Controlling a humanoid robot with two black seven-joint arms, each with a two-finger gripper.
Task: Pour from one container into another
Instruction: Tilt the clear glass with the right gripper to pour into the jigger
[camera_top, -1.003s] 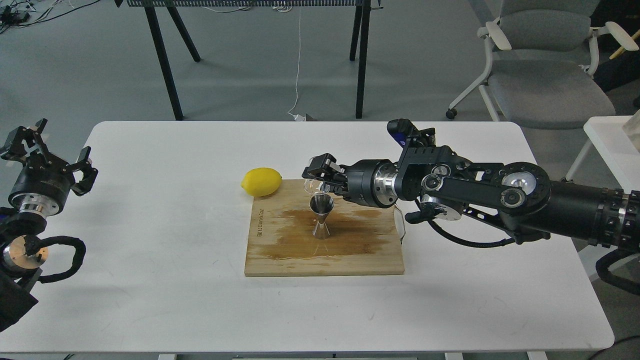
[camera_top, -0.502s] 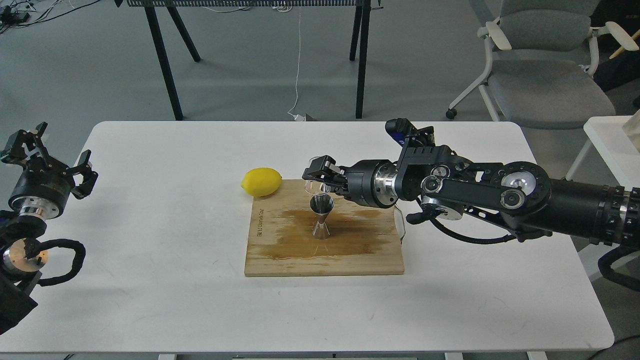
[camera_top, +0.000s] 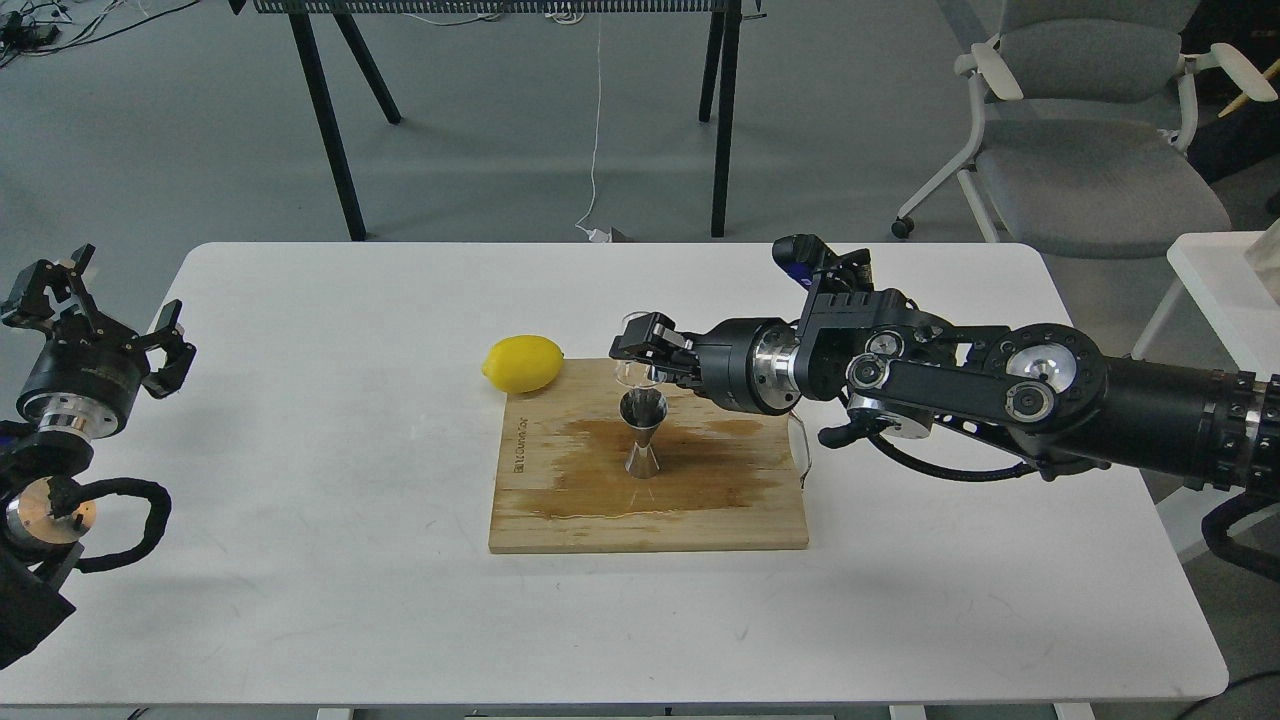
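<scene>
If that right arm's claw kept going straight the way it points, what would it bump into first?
Probably the lemon. The right gripper, holding the clear cup, points left toward it, though it may be high enough to pass over.

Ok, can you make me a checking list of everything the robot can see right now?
Surface: white table; wooden board on it, with a dark wet-looking stain.
Job's things: clear cup held over the steel jigger, which stands upright on the board.
Clutter: yellow lemon at the board's far left corner.
Grippers: right tool shut on the cup; left tool open, away at the table's left edge.
Cables: white cable on the floor behind the table.
Surroundings: grey chair, black table legs.
</scene>
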